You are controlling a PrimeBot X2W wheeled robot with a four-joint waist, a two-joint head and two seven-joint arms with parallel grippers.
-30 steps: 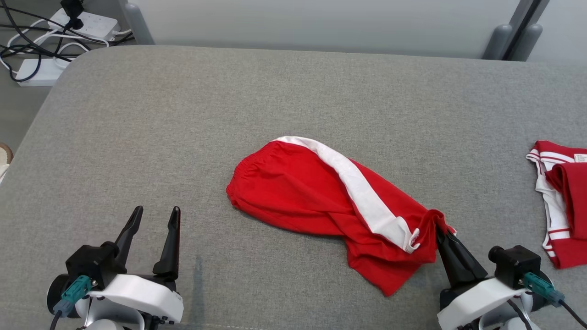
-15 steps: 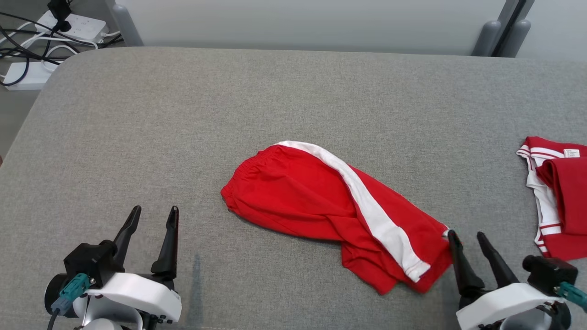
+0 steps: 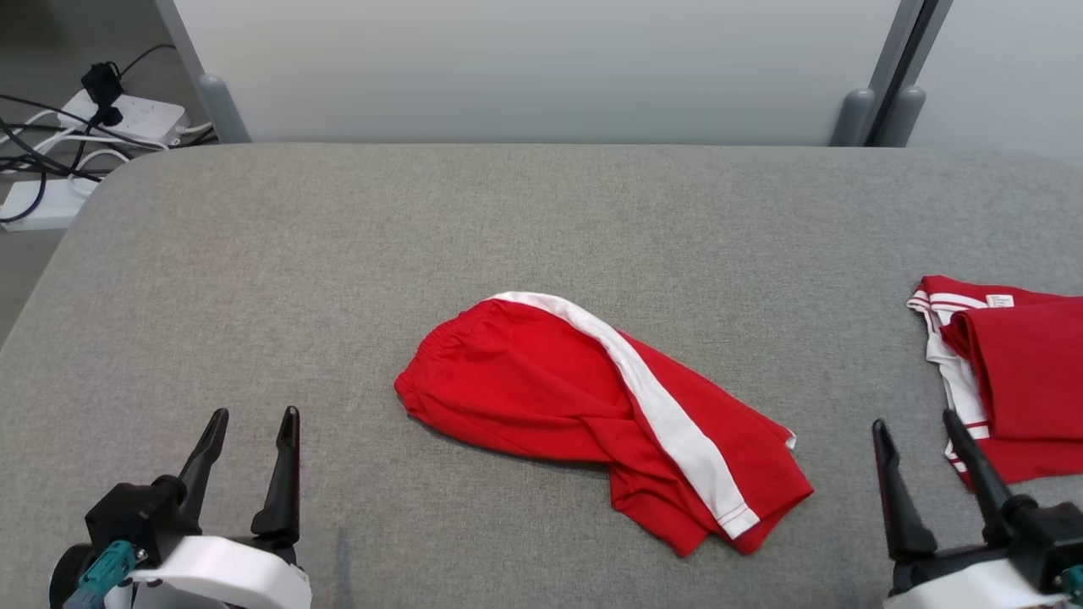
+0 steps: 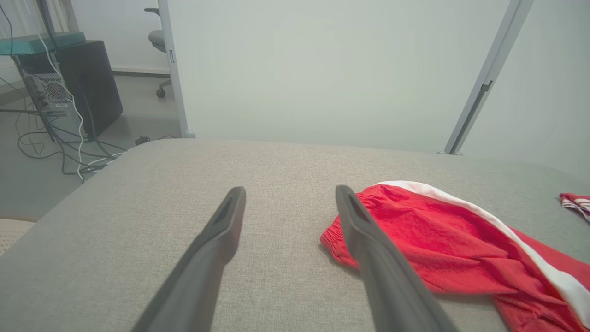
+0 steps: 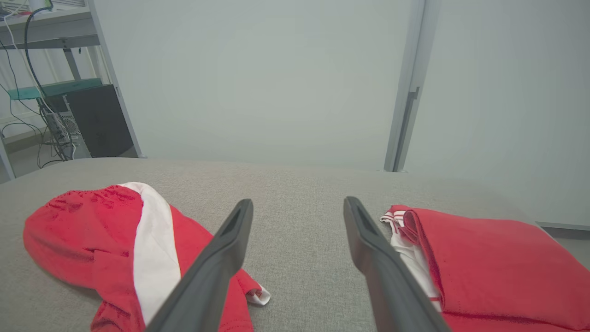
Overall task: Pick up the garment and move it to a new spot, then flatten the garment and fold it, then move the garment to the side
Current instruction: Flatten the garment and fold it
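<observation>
The garment (image 3: 541, 397), red shorts with one white side stripe (image 3: 668, 431), lies loosely crumpled near the middle of the grey surface (image 3: 338, 254). Its long axis goes diagonally: the elastic waistband (image 3: 436, 351) points to the robot's left and away, and the leg hem (image 3: 774, 512) points to the right and toward the near edge. The cloth is not flat; it bunches in folds near the hem end. The right fingers (image 3: 895, 491) stand spread apart and hold nothing. They are near the hem end without touching it, between the garment and a second folded red and white garment (image 3: 1024, 372) at the right edge. The left fingers (image 3: 282, 474) are also spread and empty, well apart from the waistband. Beyond the far left corner, power strips with cables (image 3: 127, 114) lie on the floor
</observation>
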